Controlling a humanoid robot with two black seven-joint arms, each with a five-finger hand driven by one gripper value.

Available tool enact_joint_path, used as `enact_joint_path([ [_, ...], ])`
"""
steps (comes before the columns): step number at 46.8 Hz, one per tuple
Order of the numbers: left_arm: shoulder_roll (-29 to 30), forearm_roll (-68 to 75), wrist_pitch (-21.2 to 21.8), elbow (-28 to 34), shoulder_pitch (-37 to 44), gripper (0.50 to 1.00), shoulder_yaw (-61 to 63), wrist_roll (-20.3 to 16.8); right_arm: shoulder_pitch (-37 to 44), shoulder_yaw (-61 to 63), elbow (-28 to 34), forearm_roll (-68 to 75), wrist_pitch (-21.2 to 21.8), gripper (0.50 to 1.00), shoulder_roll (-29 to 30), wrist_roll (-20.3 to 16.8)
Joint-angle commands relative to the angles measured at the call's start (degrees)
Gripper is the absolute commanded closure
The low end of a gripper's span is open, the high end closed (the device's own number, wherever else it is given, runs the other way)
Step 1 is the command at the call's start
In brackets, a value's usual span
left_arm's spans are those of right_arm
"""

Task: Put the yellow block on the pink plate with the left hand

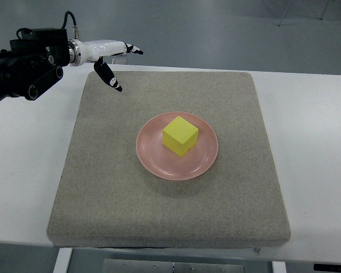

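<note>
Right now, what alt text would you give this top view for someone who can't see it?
A yellow block sits on a pink plate in the middle of a grey mat on a white table. The robot's left hand hovers open at the mat's far left corner, holding nothing.

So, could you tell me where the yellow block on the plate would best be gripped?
Probably from above, fingers across two opposite side faces of the yellow block. It sits flat on the pink plate, whose raised rim hinders a low sideways approach.
</note>
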Motion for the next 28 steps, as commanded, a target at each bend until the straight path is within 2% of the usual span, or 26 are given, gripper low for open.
enact_joint_path([
  [1,-2.07,-2.42,1.97,4.64,3.05,0.529,-2.47,-0.10,0.00,0.00,0.00,0.00,0.04,0.576,0.00,0.08],
  [7,-2.78,-5.50,6.46,6.58,5.70,0.529,-5.90,-0.01,0.00,0.00,0.00,0.00,0.04,0.576,0.00,-0.01],
  [19,-4.36,-20.25,7.34,9.74,7.28,0.531,-9.68,1.22,0.00,0.00,0.00,0.00,0.04,0.576,0.00,-0.01],
  [24,-4.97,-28.95,7.34,10.53,7.28,0.538,-9.68,3.94,0.00,0.00,0.00,0.00,0.04,0.576,0.00,-0.01],
  [28,-5.15,-35.72,7.43,10.62,7.28,0.542,-9.68,7.80,0.00,0.00,0.00,0.00,0.04,0.576,0.00,-0.01],
])
